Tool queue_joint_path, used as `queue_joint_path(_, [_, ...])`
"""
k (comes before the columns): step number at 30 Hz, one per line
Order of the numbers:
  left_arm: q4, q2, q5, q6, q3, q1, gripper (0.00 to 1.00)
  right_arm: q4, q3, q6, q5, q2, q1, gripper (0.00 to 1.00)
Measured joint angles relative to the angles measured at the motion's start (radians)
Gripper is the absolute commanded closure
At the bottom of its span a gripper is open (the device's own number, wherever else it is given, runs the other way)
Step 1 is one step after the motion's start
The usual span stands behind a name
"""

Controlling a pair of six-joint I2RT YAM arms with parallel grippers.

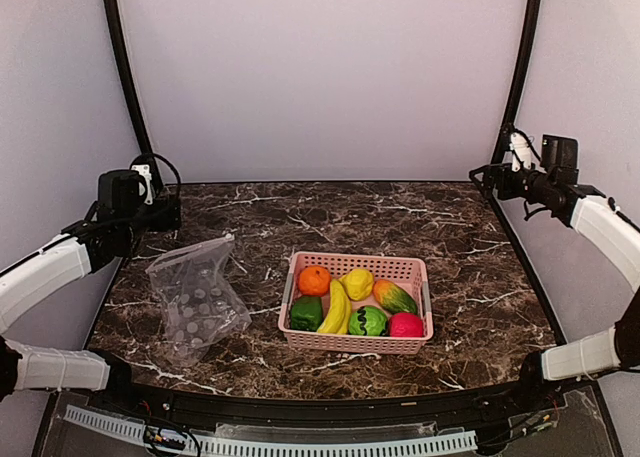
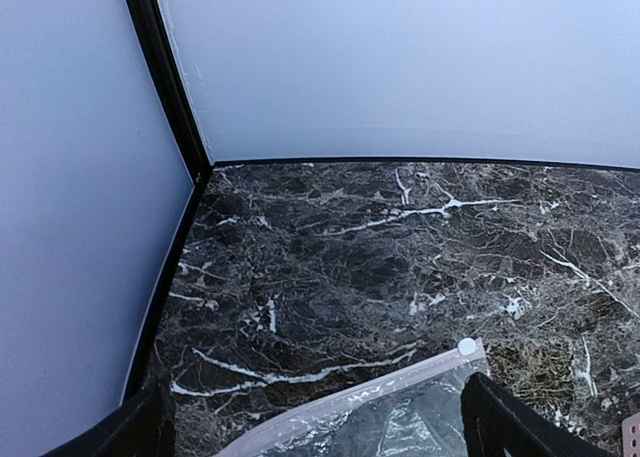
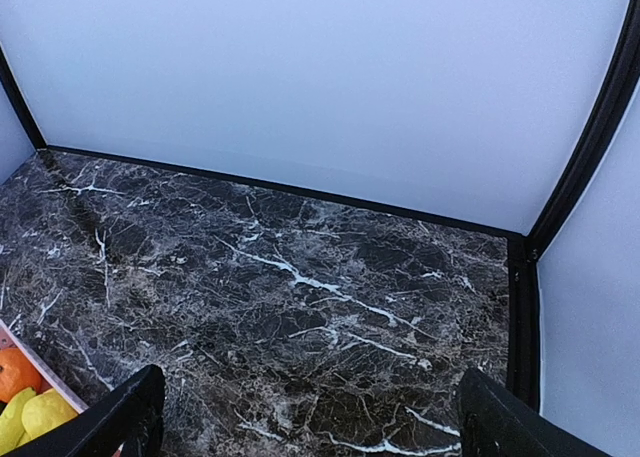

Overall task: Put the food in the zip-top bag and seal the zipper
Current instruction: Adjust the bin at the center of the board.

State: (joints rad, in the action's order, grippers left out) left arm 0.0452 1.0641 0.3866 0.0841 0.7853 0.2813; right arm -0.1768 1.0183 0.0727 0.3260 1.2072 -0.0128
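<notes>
The food lies in a pink lattice basket (image 1: pixel 355 345) at mid-table: orange (image 1: pixel 314 280), lemon (image 1: pixel 357 283), banana (image 1: pixel 336 307), green pepper (image 1: pixel 306 313), striped melon (image 1: pixel 367 321), red-pink fruit (image 1: pixel 406 325), mango (image 1: pixel 394 297). The clear dotted zip-top bag (image 1: pixel 197 299) lies crumpled left of the basket, its zipper (image 1: pixel 190 252) at the far edge. My left gripper (image 1: pixel 165 215) is open and empty, raised beyond the bag's mouth. In the left wrist view (image 2: pixel 315 397) the zipper (image 2: pixel 380 392) runs between its fingers. My right gripper (image 1: pixel 490 180) is open and empty, high at the far right.
The white back wall and black corner posts (image 1: pixel 125 67) bound the dark marble table (image 1: pixel 400 217). The right wrist view shows the orange (image 3: pixel 12 372) and lemon (image 3: pixel 45 412) at its lower left, and bare marble between the fingers (image 3: pixel 140 402).
</notes>
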Motion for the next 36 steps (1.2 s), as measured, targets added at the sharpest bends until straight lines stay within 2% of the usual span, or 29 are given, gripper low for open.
queue_joint_path(8, [-0.022,-0.044,-0.167,0.074,-0.105,-0.044,0.01,-0.010,0.001,0.073,0.128,0.063,-0.013,0.06])
queue_joint_path(13, [-0.021,-0.029,-0.224,0.094,-0.117,-0.051,0.01,-0.074,0.031,0.179,0.156,0.138,0.101,0.14])
queue_joint_path(15, [-0.016,-0.025,-0.225,0.106,-0.117,-0.050,0.01,-0.106,0.045,0.227,0.163,0.160,0.160,0.23])
queue_joint_path(18, [0.035,-0.025,-0.124,0.142,-0.109,-0.051,0.01,-0.167,0.079,0.310,0.171,0.201,0.253,0.44])
queue_joint_path(21, [0.095,-0.025,-0.029,0.146,-0.090,-0.054,0.01,-0.227,0.130,0.390,0.180,0.268,0.327,0.54])
queue_joint_path(24, [0.128,-0.015,-0.017,0.116,-0.069,-0.055,0.01,-0.308,0.215,0.449,0.208,0.369,0.374,0.56])
queue_joint_path(28, [0.138,0.017,-0.073,0.094,-0.038,-0.056,0.01,-0.384,0.309,0.510,0.235,0.502,0.426,0.55])
queue_joint_path(32, [0.137,0.023,-0.195,0.061,-0.031,-0.056,0.14,-0.460,0.371,0.557,0.233,0.591,0.497,0.58])
queue_joint_path(36, [0.127,-0.008,-0.327,-0.002,-0.035,-0.056,0.18,-0.522,0.444,0.586,0.218,0.671,0.557,0.59])
